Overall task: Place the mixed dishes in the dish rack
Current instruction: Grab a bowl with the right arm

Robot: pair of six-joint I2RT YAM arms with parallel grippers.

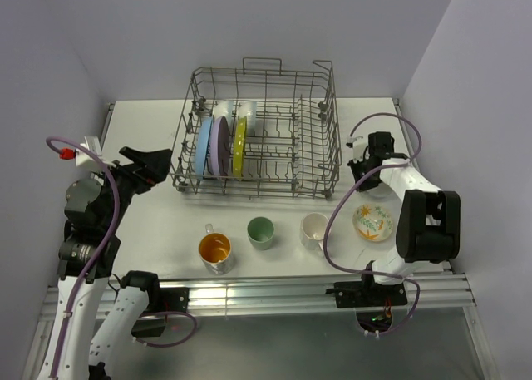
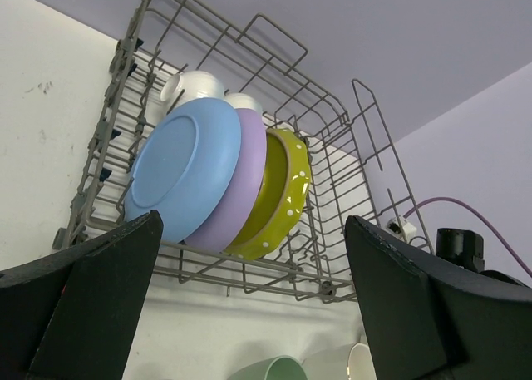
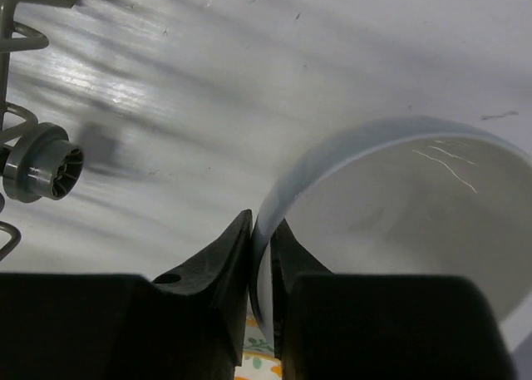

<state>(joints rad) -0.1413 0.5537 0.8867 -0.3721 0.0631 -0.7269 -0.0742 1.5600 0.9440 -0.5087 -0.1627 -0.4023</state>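
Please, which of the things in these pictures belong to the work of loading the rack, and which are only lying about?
Belong to the job:
- dish rack, holding the blue plate, lavender plate, yellow-green plate and white bowls
- on the table: orange-lined cup, green cup, white mug, floral bowl
- white bowl, rim pinched by the right gripper

Only lying about:
- purple cable
- metal rail

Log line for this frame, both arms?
right pincer: pinching white bowl rim | left pincer: open, left of dish rack | racked: three plates

White arms (image 1: 413, 183) with black joints, looping purple cables (image 1: 115, 199), black wedge jaws.
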